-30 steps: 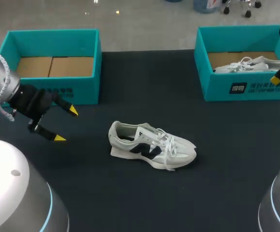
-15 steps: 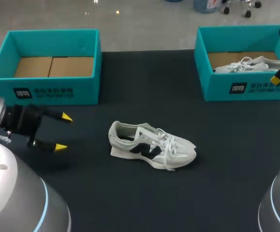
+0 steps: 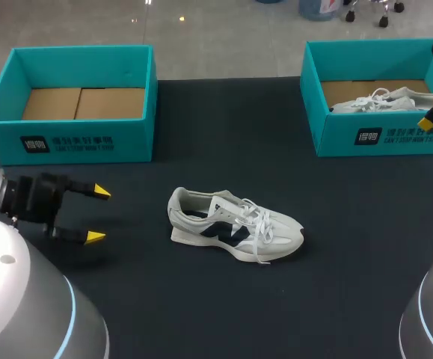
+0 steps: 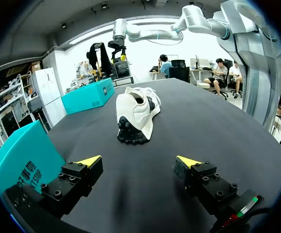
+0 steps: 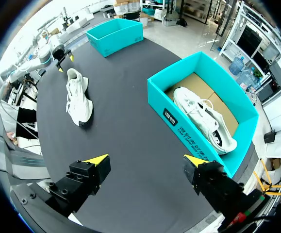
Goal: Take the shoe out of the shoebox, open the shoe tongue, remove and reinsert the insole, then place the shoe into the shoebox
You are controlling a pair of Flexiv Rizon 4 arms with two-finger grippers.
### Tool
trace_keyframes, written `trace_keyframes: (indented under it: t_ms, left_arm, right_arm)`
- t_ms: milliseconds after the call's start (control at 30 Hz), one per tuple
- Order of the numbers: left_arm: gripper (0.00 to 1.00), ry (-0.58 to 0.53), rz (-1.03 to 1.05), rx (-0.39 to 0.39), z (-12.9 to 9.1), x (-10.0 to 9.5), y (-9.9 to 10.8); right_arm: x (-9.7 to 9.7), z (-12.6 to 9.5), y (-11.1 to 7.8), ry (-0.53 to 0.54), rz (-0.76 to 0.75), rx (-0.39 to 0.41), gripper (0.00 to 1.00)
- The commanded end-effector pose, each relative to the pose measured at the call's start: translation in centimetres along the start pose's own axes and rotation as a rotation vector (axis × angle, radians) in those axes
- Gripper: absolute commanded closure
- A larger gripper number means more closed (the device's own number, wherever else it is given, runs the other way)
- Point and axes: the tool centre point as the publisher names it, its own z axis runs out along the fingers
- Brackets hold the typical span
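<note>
White shoe (image 3: pixel 235 228) sits on its sole on black table (image 3: pixel 201 314), between left shoebox (image 3: pixel 74 142) and right shoebox (image 3: pixel 381 134). Left gripper (image 3: pixel 93 215) near heel, jaws wide open, empty. Right gripper (image 5: pixel 147 159) by right shoebox, jaws wide open, empty.

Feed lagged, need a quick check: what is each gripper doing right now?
Left gripper: open, empty, short of the shoe.
Right gripper: open, empty.

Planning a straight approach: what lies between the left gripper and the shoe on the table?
Nothing: only bare black table separates the left gripper, jaws open, from the shoe. The head and left wrist views both show it.
</note>
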Motion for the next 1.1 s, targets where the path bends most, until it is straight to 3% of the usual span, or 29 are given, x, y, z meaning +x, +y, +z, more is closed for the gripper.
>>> trace_keyframes:
  t_ms: [33, 233, 433, 500, 967, 1100]
  left_arm:
    - [0.00, 0.001, 0.001, -0.001, 0.0, 0.0, 0.0]
    - [0.00, 0.001, 0.001, -0.001, 0.0, 0.0, 0.0]
    - [0.00, -0.205, -0.082, 0.155, -1.2, -0.7, -1.0]
    - [0.00, -0.147, -0.117, 0.186, -1.2, -0.8, -1.0]
    - [0.00, -0.147, -0.117, 0.186, -1.2, -0.8, -1.0]
    - [0.00, -0.128, -0.167, 0.158, -0.8, -0.2, 0.0]
  right_arm:
    - [-0.1, 0.0, 0.0, 0.001, 0.000, 0.001, 0.00]
    - [-0.1, 0.0, 0.0, 0.001, 0.000, 0.001, 0.00]
    - [-0.1, 0.0, 0.0, 0.001, 0.000, 0.001, 0.00]
    - [-0.1, 0.0, 0.0, 0.001, 0.000, 0.001, 0.00]
    - [-0.1, 0.0, 0.0, 0.001, 0.000, 0.001, 0.00]
    - [-0.1, 0.0, 0.0, 0.001, 0.000, 0.001, 0.00]
